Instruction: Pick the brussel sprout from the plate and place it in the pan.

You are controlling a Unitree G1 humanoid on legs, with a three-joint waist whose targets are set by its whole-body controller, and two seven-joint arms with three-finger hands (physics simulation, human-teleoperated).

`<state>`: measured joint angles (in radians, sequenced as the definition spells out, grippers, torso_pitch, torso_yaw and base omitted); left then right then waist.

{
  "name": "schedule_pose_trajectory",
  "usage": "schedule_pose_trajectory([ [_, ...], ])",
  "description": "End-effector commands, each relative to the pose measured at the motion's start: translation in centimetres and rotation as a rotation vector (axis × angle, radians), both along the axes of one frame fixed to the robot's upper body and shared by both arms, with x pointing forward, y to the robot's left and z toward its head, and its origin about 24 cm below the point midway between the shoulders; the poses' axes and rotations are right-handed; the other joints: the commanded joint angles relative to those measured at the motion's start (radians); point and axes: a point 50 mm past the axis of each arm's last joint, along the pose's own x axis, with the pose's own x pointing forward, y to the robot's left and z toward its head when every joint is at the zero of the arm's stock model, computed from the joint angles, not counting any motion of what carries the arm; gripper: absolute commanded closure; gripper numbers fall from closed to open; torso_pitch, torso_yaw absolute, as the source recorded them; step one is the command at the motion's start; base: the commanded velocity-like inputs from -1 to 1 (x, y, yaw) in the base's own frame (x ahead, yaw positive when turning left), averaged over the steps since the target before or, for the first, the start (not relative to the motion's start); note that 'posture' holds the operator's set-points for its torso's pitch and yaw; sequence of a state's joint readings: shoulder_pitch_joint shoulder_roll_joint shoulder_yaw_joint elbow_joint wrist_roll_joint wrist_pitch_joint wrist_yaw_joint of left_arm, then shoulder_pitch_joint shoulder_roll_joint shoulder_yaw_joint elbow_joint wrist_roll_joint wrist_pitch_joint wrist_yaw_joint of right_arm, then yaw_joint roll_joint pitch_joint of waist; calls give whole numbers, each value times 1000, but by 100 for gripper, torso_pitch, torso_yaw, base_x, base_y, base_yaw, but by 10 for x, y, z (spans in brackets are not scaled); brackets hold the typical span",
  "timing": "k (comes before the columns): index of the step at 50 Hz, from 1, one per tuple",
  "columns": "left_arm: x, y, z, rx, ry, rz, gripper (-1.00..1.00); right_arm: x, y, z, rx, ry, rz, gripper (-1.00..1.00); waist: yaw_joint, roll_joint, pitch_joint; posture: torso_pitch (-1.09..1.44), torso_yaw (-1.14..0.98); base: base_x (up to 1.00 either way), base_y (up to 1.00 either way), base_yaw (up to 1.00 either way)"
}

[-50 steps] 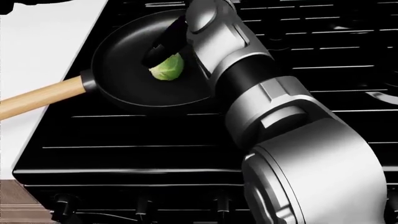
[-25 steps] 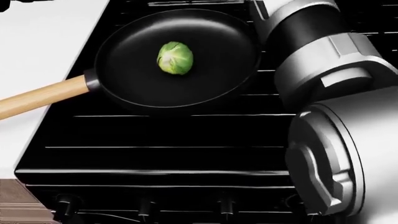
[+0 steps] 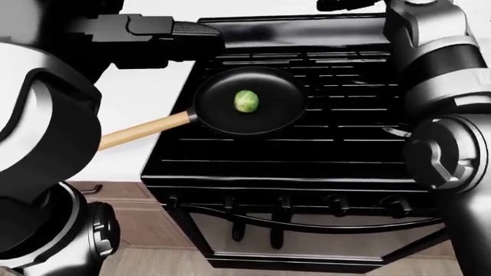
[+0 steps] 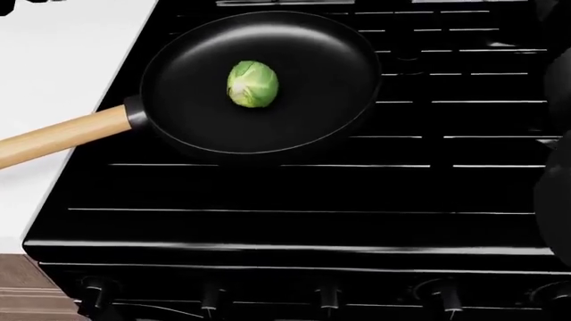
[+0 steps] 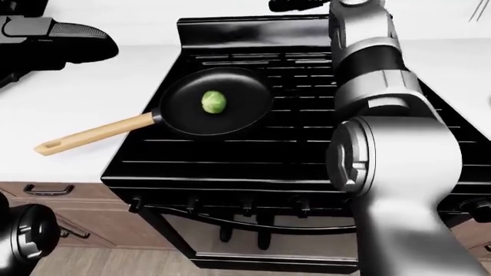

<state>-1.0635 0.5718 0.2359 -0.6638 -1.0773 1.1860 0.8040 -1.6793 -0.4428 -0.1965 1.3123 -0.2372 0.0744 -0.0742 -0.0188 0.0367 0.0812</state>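
— Black iron grates run across the whole stove, and a white counter lies on its left in the head view. Below that counter sit brown wooden cabinets, one with a dark pull handle.

— How many of each thing?

— One pan, black with a pale wooden handle reaching out over the counter. One brussel sprout, green, lying inside the pan near its middle. Five knobs in a row along the stove's lower edge in the left-eye view.

— And the arms?

— The right arm rises at the right of the right-eye view, forearm pointing up toward the top edge, well apart from the pan. The right hand is only a dark sliver at the top edge there; whether its fingers are spread or closed I cannot tell. The left arm stretches sideways at the top left of the left-eye view, above the counter, its hand out of sight.
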Motion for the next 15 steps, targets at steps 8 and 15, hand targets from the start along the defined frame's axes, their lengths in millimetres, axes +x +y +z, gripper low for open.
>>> schedule_pose_trajectory([
  [8, -8, 3, 14, -24, -96, -13, -100, -23, -13, 43, -51, -213, 22, -100, 0, -6, -28, 0, 0, 0, 0, 0],
  [15, -9, 3, 16, -30, -120, -25, -100, -27, -24, 37, -65, -240, 4, -100, 4, -14, -31, 0, 0, 0, 0, 0],
])
